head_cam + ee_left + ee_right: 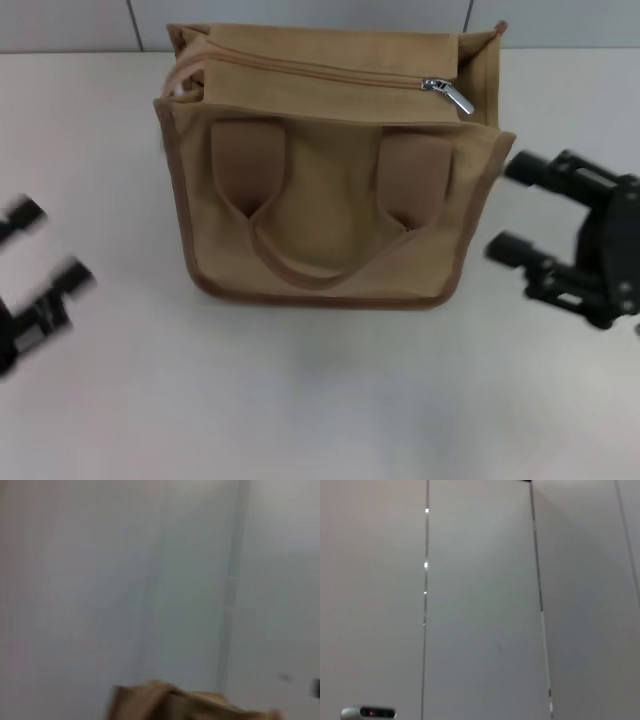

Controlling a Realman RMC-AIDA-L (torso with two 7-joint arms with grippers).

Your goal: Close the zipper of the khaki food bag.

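Observation:
The khaki food bag [330, 190] stands upright in the middle of the white table, its wide loop handle hanging down its front face. The zipper [330, 72] runs along its top, with the silver pull tab [448, 93] at the bag's right end. My left gripper [48, 250] is open and empty, raised above the table to the left of the bag and apart from it. My right gripper [518, 208] is open and empty, just right of the bag's right edge. A bit of the bag's top [170, 702] shows in the left wrist view.
The white table [300, 400] extends in front of the bag. A pale panelled wall [480, 605] stands close behind the bag and fills both wrist views. A small grey device [368, 712] sits at the edge of the right wrist view.

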